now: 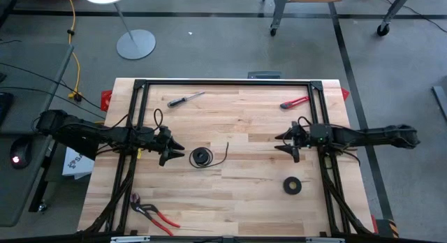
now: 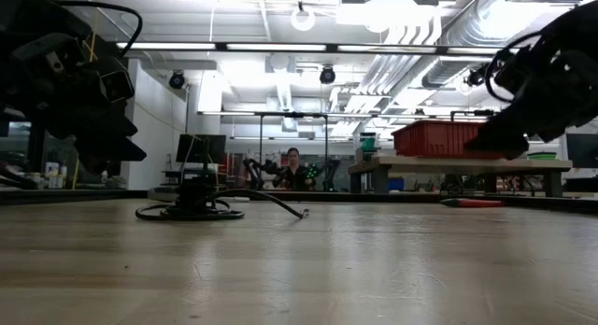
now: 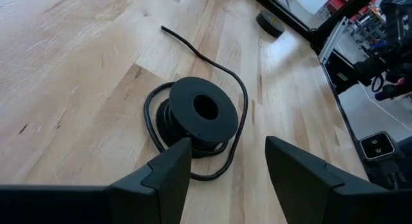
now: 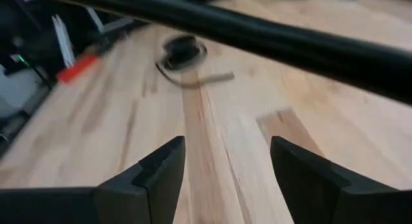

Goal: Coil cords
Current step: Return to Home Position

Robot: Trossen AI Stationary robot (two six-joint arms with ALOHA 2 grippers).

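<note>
Wooden table [image 1: 265, 124]: left gripper [image 1: 174, 153] hovers at nine o'clock of centre, jaws spread, empty. The right gripper [image 1: 284, 145] hovers at three o'clock, jaws spread. At the left gripper's three o'clock, the black cable [image 3: 244, 102] loops around its black spool [image 3: 203, 108], tail straying toward two o'clock.

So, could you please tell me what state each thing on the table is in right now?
black cable: partly wound on the spool, outer loop slack, tail lying free, not held.
black spool: lying flat.
left gripper: open, empty, hovering beside the spool.
right gripper: open, empty, raised.
tape roll: lying flat, untouched.
pliers: lying flat, handles spread.
</note>
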